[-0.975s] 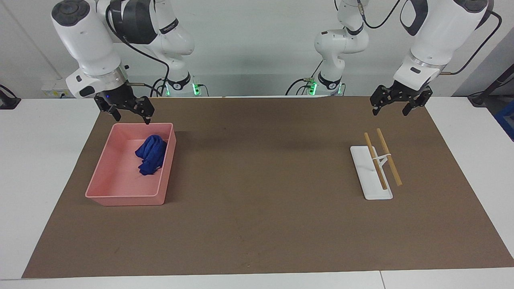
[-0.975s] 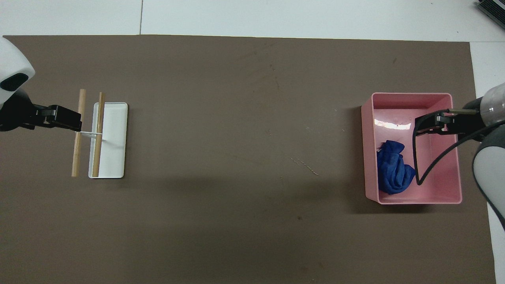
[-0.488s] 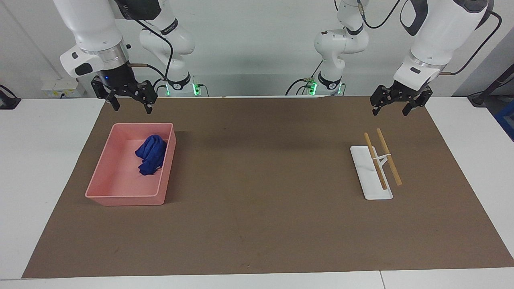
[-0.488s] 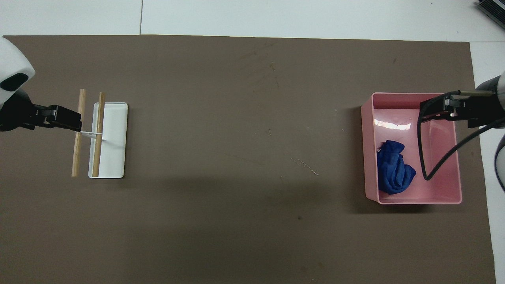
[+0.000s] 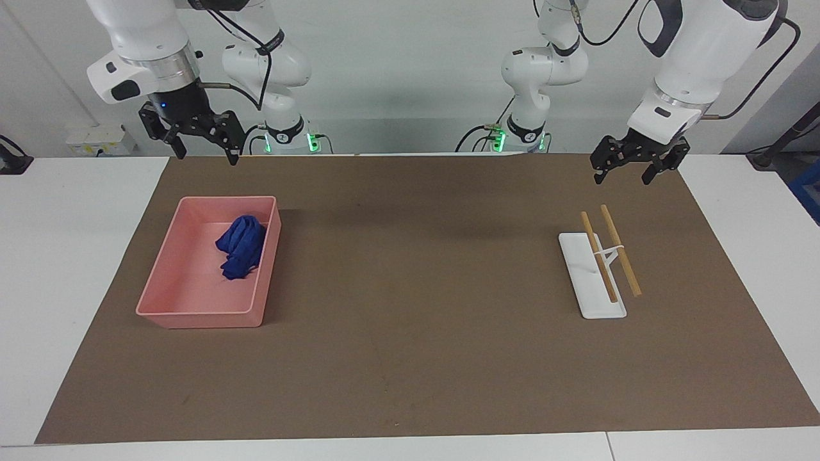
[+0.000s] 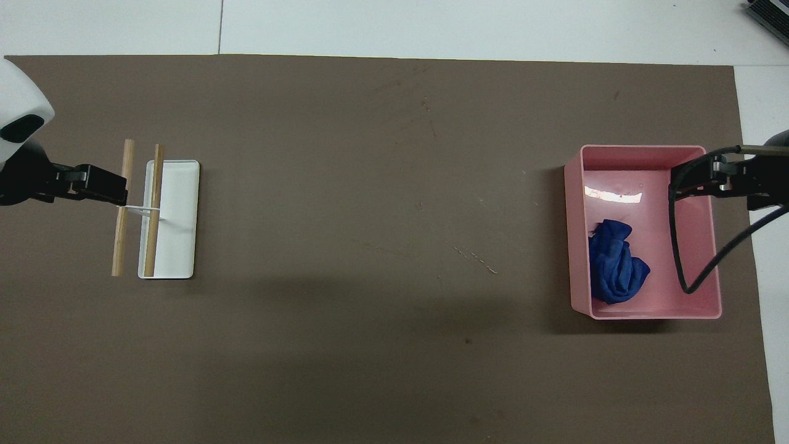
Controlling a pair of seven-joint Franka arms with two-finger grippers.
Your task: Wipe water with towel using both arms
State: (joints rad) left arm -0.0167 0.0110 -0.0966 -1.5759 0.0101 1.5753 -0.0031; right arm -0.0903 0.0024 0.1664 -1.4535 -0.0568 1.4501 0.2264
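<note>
A brown mat (image 5: 423, 358) covers most of the white table (image 5: 64, 256). On the mat, a pink tub (image 5: 186, 301) sits toward the right arm's end; a white tray (image 5: 580, 269) bearing two wooden sticks (image 5: 620, 251) sits toward the left arm's end.

My crumpled blue terry towel (image 5: 241, 246) lies in the pink plastic tub (image 5: 168, 256) toward my right arm's end of the desk, well apart from the white tray (image 5: 578, 272) with two wooden sticks (image 5: 620, 259) toward my left arm's end.

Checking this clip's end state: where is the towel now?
The towel lies crumpled inside the pink tub, toward the right arm's end of the table.
</note>
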